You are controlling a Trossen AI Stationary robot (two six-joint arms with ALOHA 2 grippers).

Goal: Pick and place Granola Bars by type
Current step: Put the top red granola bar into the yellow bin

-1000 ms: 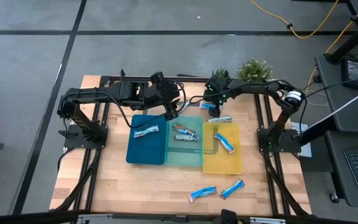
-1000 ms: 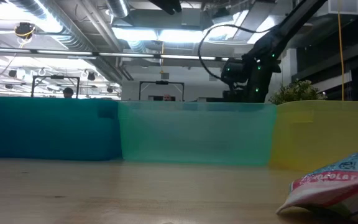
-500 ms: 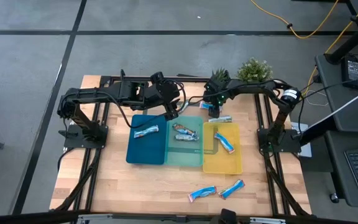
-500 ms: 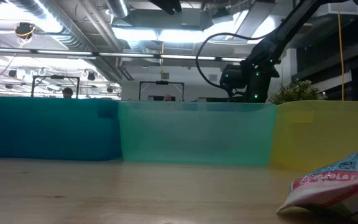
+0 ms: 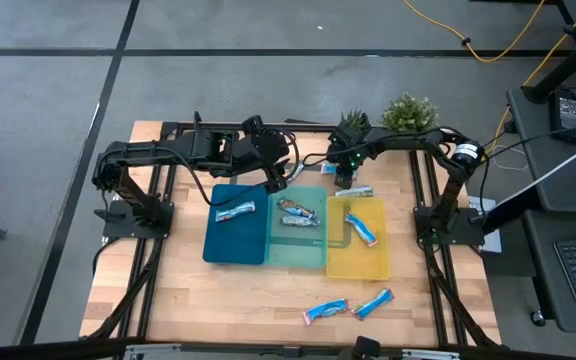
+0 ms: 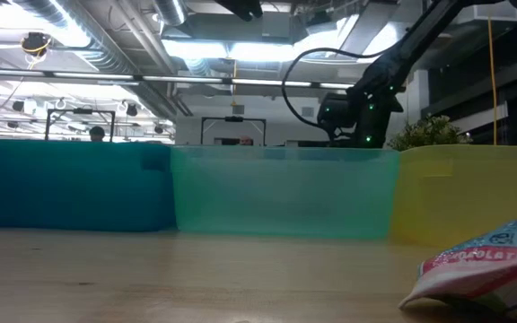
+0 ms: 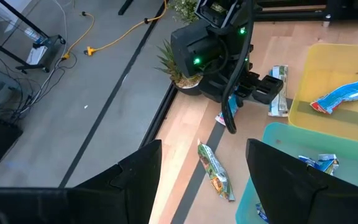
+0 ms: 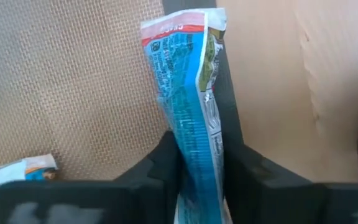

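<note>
- The right pincer is down at the far edge of the table, just behind the trays, with its fingers clamped on a blue granola bar that has a red end and white print.
- The left pincer hangs above the far end of the dark-blue tray, fingers apart and holding nothing.
- One blue bar lies in the dark-blue tray, two silvery-brown ones in the teal tray, and a blue one in the yellow tray.
- Another bar lies on the table just behind the yellow tray.
- Two blue bars lie side by side near the front of the table.
- In the low view the tray walls hide everything lying inside them, and only the end of one bar shows, cut off at the edge.
- From above, the held bar is mostly covered by the right pincer.
</note>
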